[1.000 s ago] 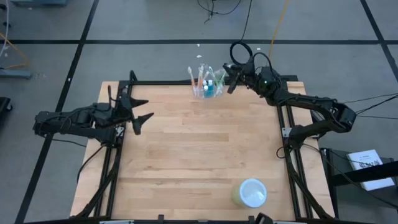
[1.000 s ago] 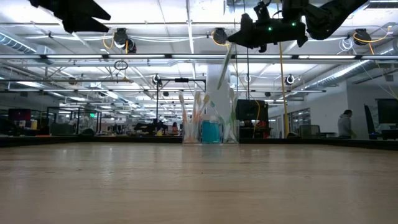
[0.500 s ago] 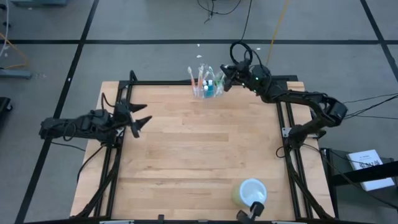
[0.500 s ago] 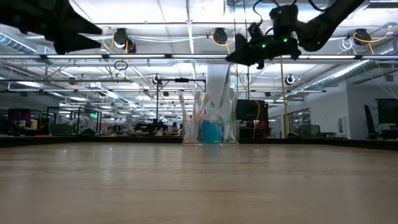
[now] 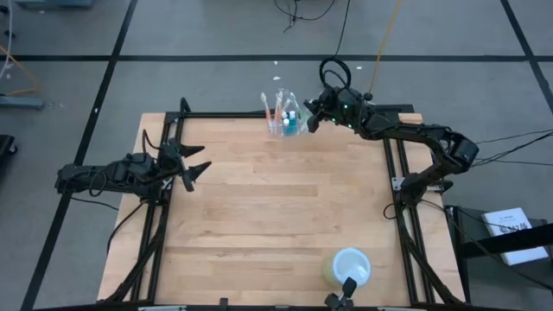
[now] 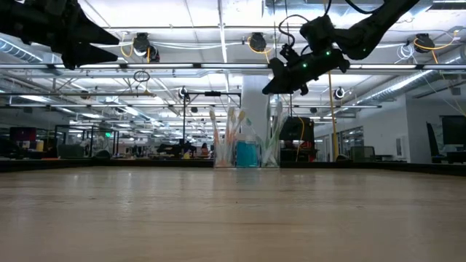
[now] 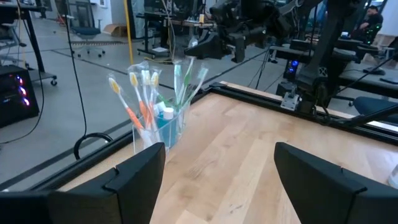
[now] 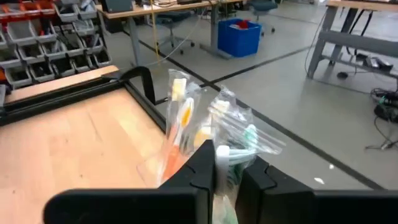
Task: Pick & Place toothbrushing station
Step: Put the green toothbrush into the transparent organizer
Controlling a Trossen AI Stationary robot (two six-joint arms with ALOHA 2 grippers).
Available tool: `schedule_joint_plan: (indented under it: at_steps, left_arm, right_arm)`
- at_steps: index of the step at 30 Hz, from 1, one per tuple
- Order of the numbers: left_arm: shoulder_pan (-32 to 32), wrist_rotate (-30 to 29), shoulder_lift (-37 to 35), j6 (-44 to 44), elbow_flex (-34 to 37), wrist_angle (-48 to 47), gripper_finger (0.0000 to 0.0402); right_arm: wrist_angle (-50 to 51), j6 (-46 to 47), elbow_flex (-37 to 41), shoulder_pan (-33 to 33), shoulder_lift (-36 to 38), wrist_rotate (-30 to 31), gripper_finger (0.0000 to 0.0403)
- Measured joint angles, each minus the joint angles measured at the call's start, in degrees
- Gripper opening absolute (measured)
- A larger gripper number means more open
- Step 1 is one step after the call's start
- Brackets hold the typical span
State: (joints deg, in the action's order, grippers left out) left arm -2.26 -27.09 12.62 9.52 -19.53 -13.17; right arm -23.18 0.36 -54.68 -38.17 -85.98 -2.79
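Note:
The toothbrushing station (image 5: 285,121), a clear holder cup with several toothbrushes standing in it, rests on its base at the middle of the table's far edge (image 6: 244,149) (image 7: 158,118). My right gripper (image 5: 308,125) (image 6: 269,88) hangs just to the right of and above the cup, shut on a pale wrapped toothbrush (image 6: 277,131). In its own wrist view the gripper (image 8: 222,168) looks down on the clear wrappers and brush heads. My left gripper (image 5: 197,164) (image 7: 217,177) stands open near the table's left edge, holding nothing. My right gripper pinches the upper end of the wrapped toothbrush (image 8: 222,152) between its two fingers. The fingers come from the table's right side, nearly level and slanting a little down. The toothbrush hangs nearly upright below them, its lower part (image 6: 274,156) inside the holder cup.
A round pale tub with a white lid (image 5: 348,266) stands near the table's front edge, right of the middle. Black frame rails (image 5: 402,173) run along the left, right and far edges. The wooden top (image 5: 276,199) between the arms is bare.
My right gripper has sunk and moved toward the table's left onto the station, tipping downward. The toothbrush it holds has gone from slanting high above the cup to nearly upright in it. My left gripper has dropped and drawn back toward the left edge.

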Motion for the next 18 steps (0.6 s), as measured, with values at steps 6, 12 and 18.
schedule_joint_plan:
  at_steps: [6,12,18]
  left_arm:
    - [0.0,0.0,0.0,0.1,0.0,0.0,0.0308]
    - [0.0,0.0,0.0,0.8,0.0,-0.2,0.0308]
    - [0.0,0.0,0.0,1.2,0.0,-0.2,0.0308]
  right_arm:
    - [0.2,0.9,0.0,0.0,-1.9,0.1,0.0023]
    - [-0.8,0.4,0.0,0.5,-2.2,1.5,0.0023]
    - [-0.5,-0.5,0.0,0.5,-2.2,1.4,0.0033]
